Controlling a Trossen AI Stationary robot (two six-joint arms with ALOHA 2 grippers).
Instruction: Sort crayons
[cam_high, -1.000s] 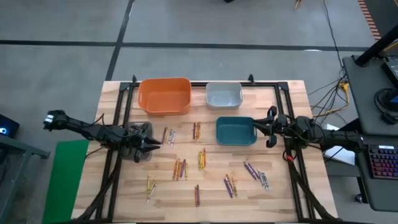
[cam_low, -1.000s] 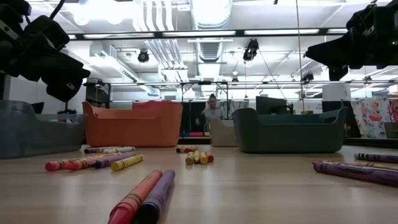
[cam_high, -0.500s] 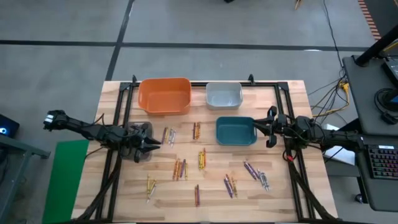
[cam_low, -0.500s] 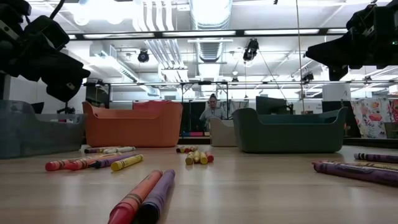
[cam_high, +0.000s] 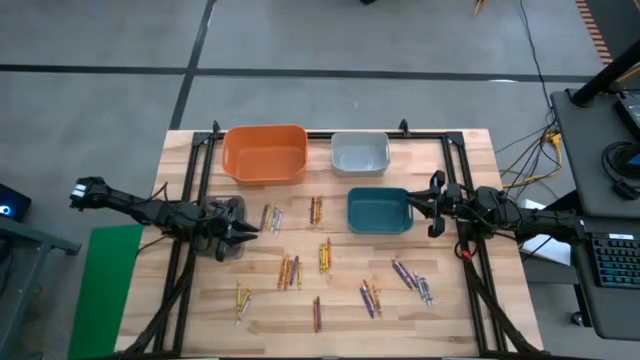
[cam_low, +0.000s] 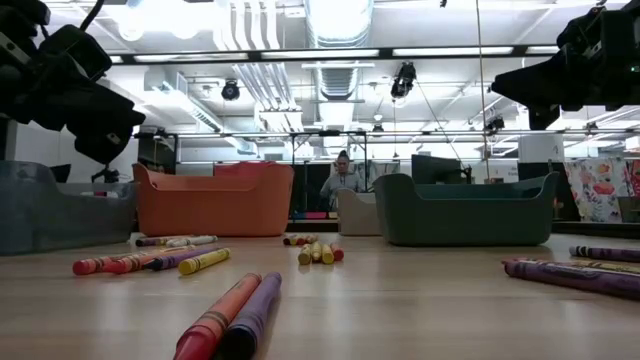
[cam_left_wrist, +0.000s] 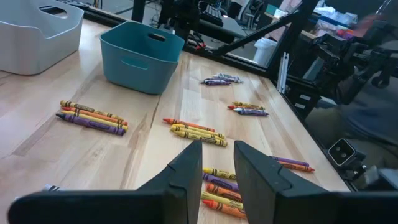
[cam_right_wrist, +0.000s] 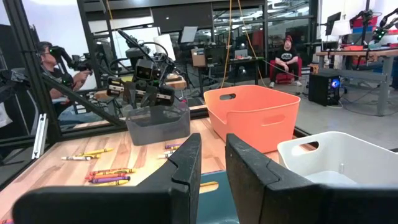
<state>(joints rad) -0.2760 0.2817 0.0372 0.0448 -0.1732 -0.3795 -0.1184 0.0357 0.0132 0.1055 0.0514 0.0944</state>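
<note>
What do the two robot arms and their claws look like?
Both arms are dark, nearly black, slim and jointed. The left claw and the right claw each have two flat, dark, angular fingers tapering toward the tips. The left arm ends in a bulky black base joint at the table's side.

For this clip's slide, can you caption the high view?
Crayons lie scattered on the wooden table near orange, white and teal bins; both arms wait at the sides.

No change to note: my arms hold the same poses, the crayons (cam_high: 323, 255) lie where they lay, and the bins have not shifted.
</note>
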